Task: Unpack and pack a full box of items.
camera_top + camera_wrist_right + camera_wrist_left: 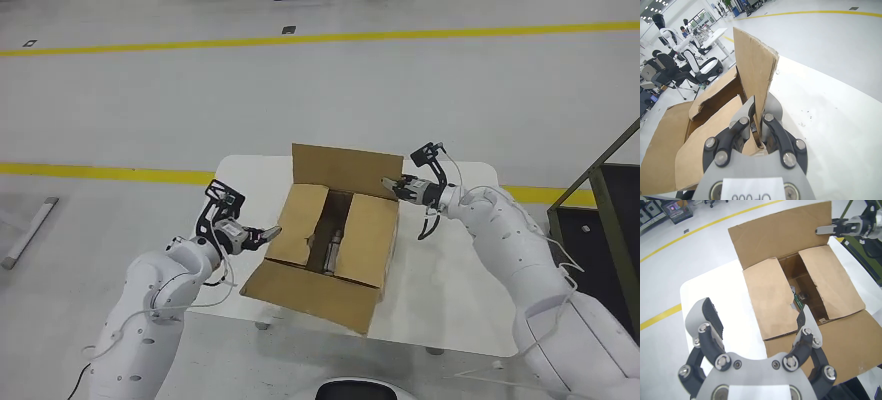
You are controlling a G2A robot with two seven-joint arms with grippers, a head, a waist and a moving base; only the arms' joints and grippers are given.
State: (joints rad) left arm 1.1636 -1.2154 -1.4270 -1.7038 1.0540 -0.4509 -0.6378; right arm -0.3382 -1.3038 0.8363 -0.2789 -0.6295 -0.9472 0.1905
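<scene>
Pale floor with yellow lines [300, 39] is surrounding the white bench [250, 175], and the cardboard box [312, 288] is sitting in its middle. On the left, I am keeping the left jaws released, just beside the left flap [300, 225]. Through the gap between the two inner flaps, a few items [802, 296] are showing. On the right, the right jaws are clenching the edge of the upright back flap [345, 165]. I am judging the cardboard light and stiff but easily torn, so flap edges near the fold are looking safest to grip.

Brown cardboard box [368, 235] stands with outer flaps open.
</scene>
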